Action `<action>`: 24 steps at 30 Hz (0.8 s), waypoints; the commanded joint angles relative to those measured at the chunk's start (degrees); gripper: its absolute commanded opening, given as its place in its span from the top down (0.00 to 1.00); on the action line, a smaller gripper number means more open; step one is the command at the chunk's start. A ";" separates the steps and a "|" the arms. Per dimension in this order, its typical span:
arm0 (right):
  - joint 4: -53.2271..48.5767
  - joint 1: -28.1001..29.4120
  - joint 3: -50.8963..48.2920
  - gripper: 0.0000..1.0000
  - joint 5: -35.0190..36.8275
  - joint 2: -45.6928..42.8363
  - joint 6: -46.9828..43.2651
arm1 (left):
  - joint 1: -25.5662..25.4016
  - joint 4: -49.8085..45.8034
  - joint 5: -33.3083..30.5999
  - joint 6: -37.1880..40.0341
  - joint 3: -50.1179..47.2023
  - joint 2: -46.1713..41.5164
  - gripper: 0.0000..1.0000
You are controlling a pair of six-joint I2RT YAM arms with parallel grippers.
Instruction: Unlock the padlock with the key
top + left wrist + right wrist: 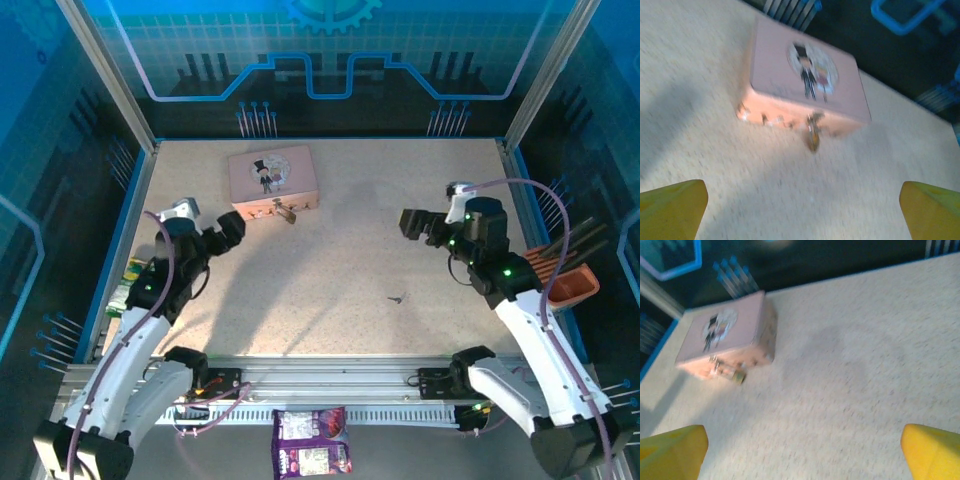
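**1. Padlock** (290, 214): tiny, brass body. Sits at the front face of the pink tin (272, 178), far-left area of the desk (330, 260). Looks hung on the tin's clasp w/ the body dangling toward the desk. Wrist views blurred, but the L one confirms it. Judged not yet unlocked.

**2. Key** (398, 298): small dark sliver, flat on the desk, centre-right. Well apart from the padlock, nearer my R arm. Can't tell which end is the bow.

**3. R end effector** (412, 222): jaws wide, nothing held. Hovers above the desk on the far side of the key, aimed toward the tin.

**4. L end effector** (228, 230): jaws wide, nothing held. Near the tin's front-left corner, padlock just beyond it.

**5. Step in hand (my judgement):** fetch the key w/ R.
- Come down from above w/ the jaws straddling the bow end.
- Bring the tips right to the desk surface, since the key is thin and flat.
- Close slowly so it doesn't skate off.
- Grip the bow only, leaving the blade free for the keyhole.
- L to steady the padlock body or tin so nothing swings on insertion.
- Risk: the key flicks away or gets pinched crooked, which would need a re-grasp.
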 commanded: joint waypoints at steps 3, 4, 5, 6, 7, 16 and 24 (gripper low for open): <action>-19.42 9.43 4.94 0.01 10.09 1.65 1.44 | -10.12 -6.72 3.98 -1.29 -0.48 0.67 0.01; -20.61 11.05 4.31 0.02 11.27 1.96 2.79 | -12.23 -6.40 3.71 -1.71 -1.26 1.07 0.01; -21.48 12.54 3.49 0.03 12.16 2.17 4.08 | -13.91 -6.11 3.44 -2.16 -2.00 1.47 0.01; -22.00 13.64 2.39 0.04 12.84 2.32 5.56 | -16.04 -5.68 3.18 -2.55 -2.76 2.09 0.01; -22.40 14.79 0.72 0.05 13.13 2.73 7.56 | -17.94 -5.36 2.73 -2.83 -3.51 2.65 0.01; -14.88 20.25 -11.55 0.23 11.25 9.56 19.47 | -24.04 1.12 2.80 -1.86 -11.80 2.47 0.01; -10.53 20.31 -13.08 0.49 11.98 19.59 21.60 | -24.26 2.79 2.97 1.33 -17.26 -4.53 0.01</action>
